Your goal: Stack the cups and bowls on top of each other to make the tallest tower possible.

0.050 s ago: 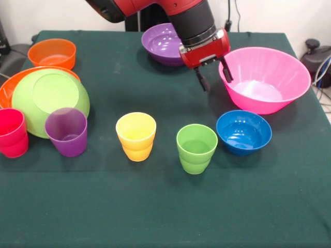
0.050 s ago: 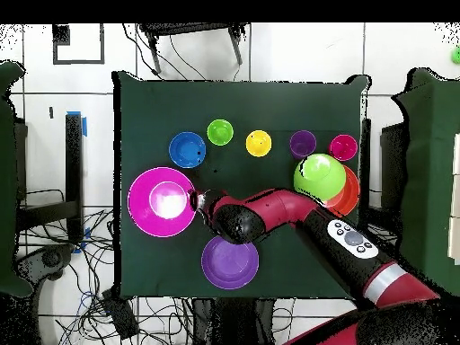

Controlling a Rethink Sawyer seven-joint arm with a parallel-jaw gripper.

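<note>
My fingers (image 1: 213,73) hang spread just beside the pink bowl (image 1: 269,67); I judge they could clip its rim.

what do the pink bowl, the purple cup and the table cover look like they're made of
Pink bowl: probably glossy plastic; a bright sheen on its bottom, faint ribs up the wall.
Purple cup: probably plastic, slightly translucent, duller; light seems to show through its wall.
Table cover: seems to be dark green cloth, matte, with no reflections.
</note>
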